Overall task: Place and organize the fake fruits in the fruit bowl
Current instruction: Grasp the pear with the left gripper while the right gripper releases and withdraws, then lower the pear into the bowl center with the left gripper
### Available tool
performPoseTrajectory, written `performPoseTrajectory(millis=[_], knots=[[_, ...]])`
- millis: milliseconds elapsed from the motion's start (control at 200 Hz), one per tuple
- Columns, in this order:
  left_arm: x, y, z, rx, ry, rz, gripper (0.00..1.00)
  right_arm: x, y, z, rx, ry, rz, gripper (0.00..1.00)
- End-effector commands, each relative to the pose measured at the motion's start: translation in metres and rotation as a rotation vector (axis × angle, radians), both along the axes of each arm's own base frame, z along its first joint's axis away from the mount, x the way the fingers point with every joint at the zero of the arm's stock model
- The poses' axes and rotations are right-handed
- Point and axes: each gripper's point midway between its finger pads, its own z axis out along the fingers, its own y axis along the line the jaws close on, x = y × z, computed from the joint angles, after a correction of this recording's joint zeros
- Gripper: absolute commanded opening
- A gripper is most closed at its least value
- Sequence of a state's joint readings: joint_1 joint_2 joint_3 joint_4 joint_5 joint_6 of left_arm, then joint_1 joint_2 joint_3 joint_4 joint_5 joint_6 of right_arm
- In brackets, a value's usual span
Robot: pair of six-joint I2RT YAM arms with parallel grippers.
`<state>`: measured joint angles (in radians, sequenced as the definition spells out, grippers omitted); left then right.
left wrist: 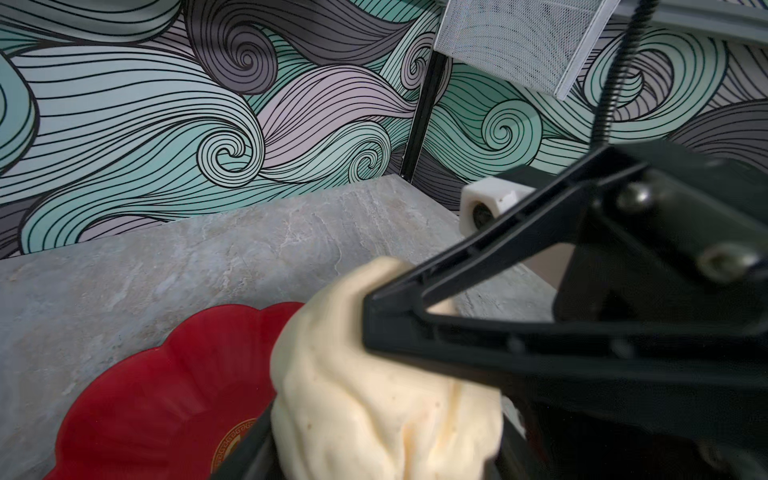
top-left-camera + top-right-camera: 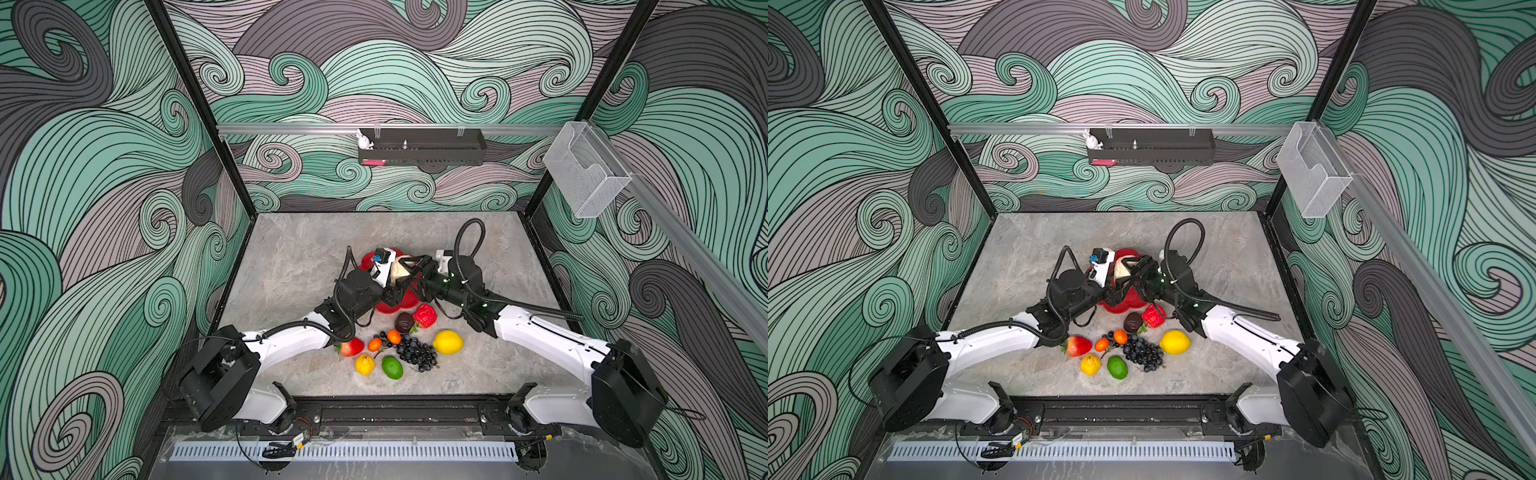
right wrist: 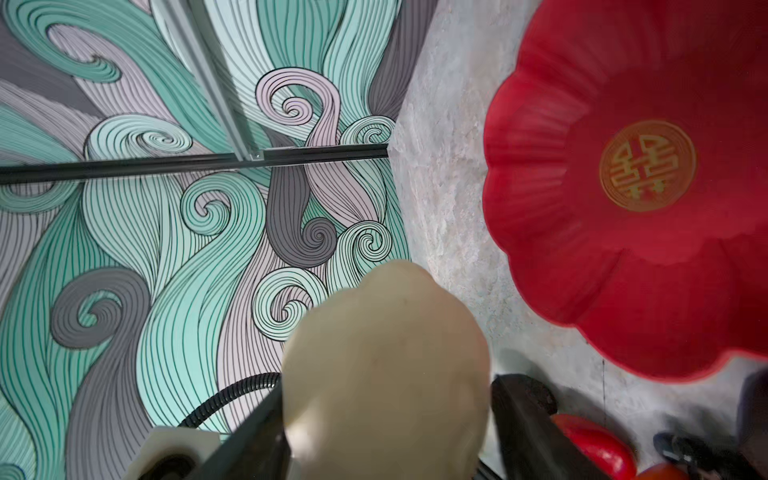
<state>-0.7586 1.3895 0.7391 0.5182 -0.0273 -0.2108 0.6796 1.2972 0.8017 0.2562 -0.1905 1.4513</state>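
Grey table (image 2: 291, 257) bears the fruit bowl (image 2: 392, 308) (red, scalloped) and scattered fake fruits (image 2: 417, 353).

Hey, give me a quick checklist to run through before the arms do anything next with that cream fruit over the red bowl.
1. Cream fruit above the fruit bowl: ok, in both top views.
2. Which jaws grip it: cannot tell; those of the left gripper and the right gripper both flank it.
3. Room in the bowl: ok, no fruit shows in its visible part.
4. Clearance between the grippers: not ok, they crowd together over the bowl.
5. Other fruits placed: not ok; lemon, lime and grape bunch lie on the table.
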Motion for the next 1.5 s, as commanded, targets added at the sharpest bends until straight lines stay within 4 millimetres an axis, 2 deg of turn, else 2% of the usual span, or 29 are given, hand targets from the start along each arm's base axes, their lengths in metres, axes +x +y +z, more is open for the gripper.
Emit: performPoseTrajectory(millis=[0,80,255,340,345,375,465,525,705,836,1001,1241,1496], knots=[[0.009,0.014,0.009,0.061,0.026,0.062,0.57,-0.006,-0.022,-0.008,-0.148,-0.011,-0.015,0.87],[0.008,0.02,0.003,0.15,0.094,0.067,0.58,-0.007,-0.046,-0.009,-0.234,-0.037,-0.043,0.93],[-0.002,0.03,-0.011,0.35,0.245,0.039,0.58,-0.019,-0.103,-0.01,-0.453,-0.144,-0.091,0.93],[-0.011,0.03,-0.015,0.445,0.287,-0.026,0.58,-0.029,-0.122,-0.011,-0.553,-0.192,-0.085,0.93],[-0.01,0.029,-0.022,0.462,0.304,-0.03,0.58,-0.03,-0.123,-0.011,-0.559,-0.194,-0.087,0.93],[-0.011,0.029,-0.03,0.509,0.342,-0.051,0.57,-0.033,-0.129,-0.013,-0.59,-0.203,-0.086,0.93],[-0.017,0.029,-0.04,0.61,0.43,-0.13,0.58,-0.043,-0.143,-0.017,-0.657,-0.225,-0.089,0.93],[-0.018,0.03,-0.045,0.669,0.486,-0.164,0.58,-0.052,-0.151,-0.028,-0.694,-0.206,-0.075,0.93],[-0.01,0.037,-0.066,0.844,0.688,-0.217,0.58,-0.071,-0.158,-0.053,-0.71,-0.169,-0.043,0.94],[-0.001,0.042,-0.084,0.954,0.796,-0.232,0.58,-0.077,-0.16,-0.062,-0.702,-0.145,-0.034,0.93],[0.013,0.039,-0.094,1.006,0.83,-0.224,0.59,-0.076,-0.158,-0.057,-0.701,-0.156,-0.027,0.93],[0.038,0.046,-0.109,1.032,0.88,-0.195,0.62,-0.075,-0.156,-0.066,-0.709,-0.133,-0.012,0.93],[0.044,0.048,-0.128,1.004,0.961,-0.219,0.64,-0.075,-0.158,-0.069,-0.716,-0.122,-0.022,0.93]])
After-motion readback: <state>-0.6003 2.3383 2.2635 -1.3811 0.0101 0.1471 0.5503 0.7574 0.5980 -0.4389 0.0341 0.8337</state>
